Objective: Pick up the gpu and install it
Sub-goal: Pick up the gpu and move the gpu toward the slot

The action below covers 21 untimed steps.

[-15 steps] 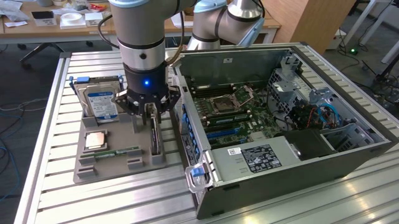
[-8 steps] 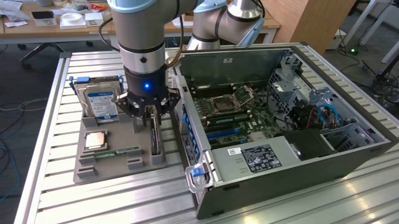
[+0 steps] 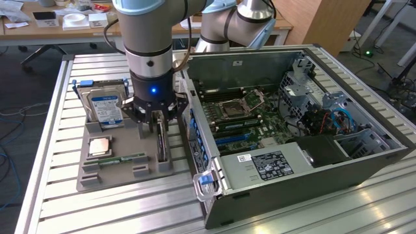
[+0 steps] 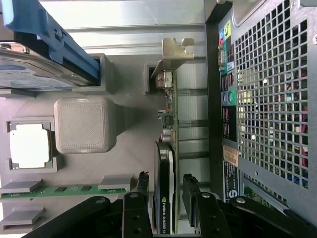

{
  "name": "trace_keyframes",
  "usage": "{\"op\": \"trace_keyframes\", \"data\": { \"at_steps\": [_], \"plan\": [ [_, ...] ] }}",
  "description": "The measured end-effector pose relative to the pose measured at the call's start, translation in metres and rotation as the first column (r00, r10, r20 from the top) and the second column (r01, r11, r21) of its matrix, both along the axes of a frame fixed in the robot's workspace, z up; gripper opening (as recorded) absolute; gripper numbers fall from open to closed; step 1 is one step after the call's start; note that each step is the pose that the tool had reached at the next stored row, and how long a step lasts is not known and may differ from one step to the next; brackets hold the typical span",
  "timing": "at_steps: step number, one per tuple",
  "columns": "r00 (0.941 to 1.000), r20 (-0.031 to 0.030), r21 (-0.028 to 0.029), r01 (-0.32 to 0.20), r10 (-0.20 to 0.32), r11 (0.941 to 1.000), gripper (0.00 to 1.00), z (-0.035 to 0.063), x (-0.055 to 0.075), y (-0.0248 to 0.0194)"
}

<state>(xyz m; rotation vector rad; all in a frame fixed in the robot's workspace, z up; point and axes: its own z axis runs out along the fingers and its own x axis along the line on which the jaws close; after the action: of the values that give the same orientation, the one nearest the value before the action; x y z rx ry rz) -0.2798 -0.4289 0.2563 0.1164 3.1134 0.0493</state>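
With gripper (image 4: 165, 184) spread open, straddles the gpu (image 4: 165, 153), jaws clear of both faces: thin dark card on edge in the grey tray (image 4: 129, 144) on the bench (image 3: 58, 195), silvery bracket (image 4: 174, 52) at one end, just beside the computer case (image 3: 312, 185).

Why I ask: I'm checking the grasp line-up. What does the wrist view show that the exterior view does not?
Wrist view: the gpu seen edge-on, standing in its holder slot. The open jaws sit on either side of it and appear clear of it. Its hooked bracket is at the far end.
Exterior view: the inside of the computer case, with the motherboard and the power supply.
Shared: the gpu, the hard drive, the grey holder tray and the case.
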Motion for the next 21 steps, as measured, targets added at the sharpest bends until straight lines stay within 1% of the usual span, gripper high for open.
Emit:
{"op": "trace_keyframes", "data": {
  "at_steps": [14,19,21],
  "plan": [
    [1.0000,-0.0001,-0.0001,0.000,0.000,1.0000,0.42,-0.0211,0.000,0.0000],
    [1.0000,-0.0001,-0.0002,0.000,0.000,1.0000,0.42,-0.0269,0.000,0.0000],
    [1.0000,-0.0002,-0.0004,0.000,0.000,1.0000,0.42,-0.0273,0.000,0.0000]
  ]
}}
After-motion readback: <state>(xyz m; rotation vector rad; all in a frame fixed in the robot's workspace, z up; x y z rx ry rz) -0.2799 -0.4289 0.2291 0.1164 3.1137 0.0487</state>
